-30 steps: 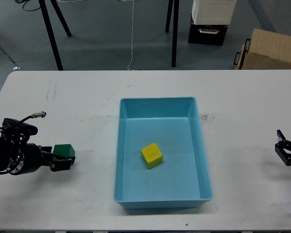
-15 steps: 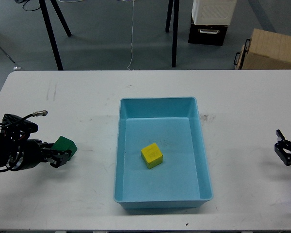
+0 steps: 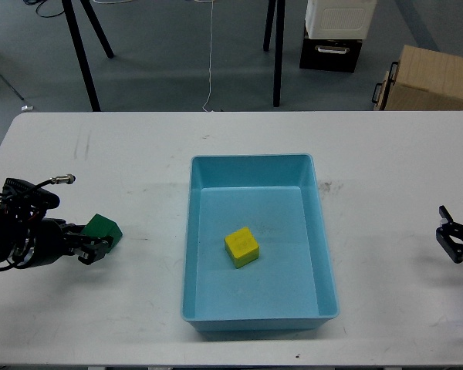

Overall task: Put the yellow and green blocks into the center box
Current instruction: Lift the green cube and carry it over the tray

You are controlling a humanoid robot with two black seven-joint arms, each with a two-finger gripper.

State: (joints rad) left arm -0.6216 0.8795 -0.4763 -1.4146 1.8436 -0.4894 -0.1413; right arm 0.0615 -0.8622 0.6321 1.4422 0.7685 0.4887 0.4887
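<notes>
Bright even overhead light, soft faint shadows, sharp focus, no glare.

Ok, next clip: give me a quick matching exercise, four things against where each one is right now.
Things:
1. yellow block
2. green block
3. left tool
4. right tool

Places:
A. at the table's right edge, away from both blocks
B. inside the blue box
C. held above the table, left of the box
D. at the green block, on the table's left side

Pairs: 1-B, 2-C, 3-D, 4-A
</notes>
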